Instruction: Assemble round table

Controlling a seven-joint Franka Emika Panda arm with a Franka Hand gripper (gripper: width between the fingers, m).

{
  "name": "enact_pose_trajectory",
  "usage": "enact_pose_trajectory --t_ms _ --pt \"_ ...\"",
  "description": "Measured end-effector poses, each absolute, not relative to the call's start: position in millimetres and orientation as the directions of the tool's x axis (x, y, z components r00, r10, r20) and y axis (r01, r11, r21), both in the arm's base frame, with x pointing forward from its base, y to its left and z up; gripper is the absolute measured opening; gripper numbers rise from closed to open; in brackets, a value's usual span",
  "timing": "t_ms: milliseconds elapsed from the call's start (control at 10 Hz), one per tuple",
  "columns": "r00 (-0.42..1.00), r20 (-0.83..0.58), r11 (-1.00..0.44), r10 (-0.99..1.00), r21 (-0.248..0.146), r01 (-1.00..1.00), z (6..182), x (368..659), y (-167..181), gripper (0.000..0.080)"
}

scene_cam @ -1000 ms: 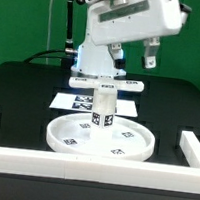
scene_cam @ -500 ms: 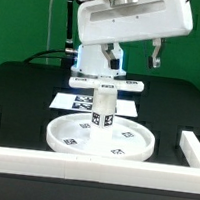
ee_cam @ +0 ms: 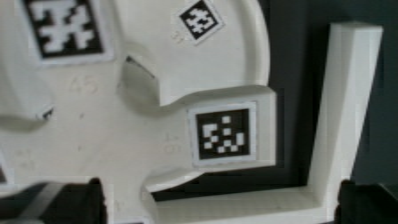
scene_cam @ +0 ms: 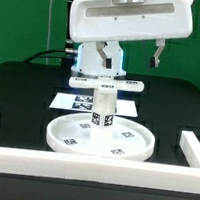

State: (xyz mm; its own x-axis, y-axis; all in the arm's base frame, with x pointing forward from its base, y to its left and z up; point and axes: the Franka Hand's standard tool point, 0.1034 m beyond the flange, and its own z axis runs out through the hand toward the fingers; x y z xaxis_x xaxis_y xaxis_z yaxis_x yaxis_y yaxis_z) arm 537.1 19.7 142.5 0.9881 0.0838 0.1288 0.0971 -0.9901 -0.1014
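Gripper [scene_cam: 132, 55] spread wide — above cross-shaped base [scene_cam: 108, 85]

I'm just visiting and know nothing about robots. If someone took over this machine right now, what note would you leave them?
Gripper: open and empty, fingers apart, hanging above the parts and touching nothing.
Parts: the round disc lies flat between the border rails. The leg stands upright at its centre. The cross-shaped base sits on top of the leg.
Done: all three parts are stacked.
Left: check that the joints are tight, which the pictures cannot show.
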Motion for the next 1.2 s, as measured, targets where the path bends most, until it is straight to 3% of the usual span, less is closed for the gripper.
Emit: enact_pose_trajectory --t_ms 500,800,1200 --pt "0.926 0.147 -0.931 0.347 -0.063 0.359 141.6 536.4 15.9 0.0649" --pt "0.745 0.122 -0.749 0.656 -0.016 0.662 135.2 533.3 14.8 0.0649" --pt "0.686 0.099 -0.689 0.721 -0.013 0.725 128.0 533.6 1.6 0.0649"
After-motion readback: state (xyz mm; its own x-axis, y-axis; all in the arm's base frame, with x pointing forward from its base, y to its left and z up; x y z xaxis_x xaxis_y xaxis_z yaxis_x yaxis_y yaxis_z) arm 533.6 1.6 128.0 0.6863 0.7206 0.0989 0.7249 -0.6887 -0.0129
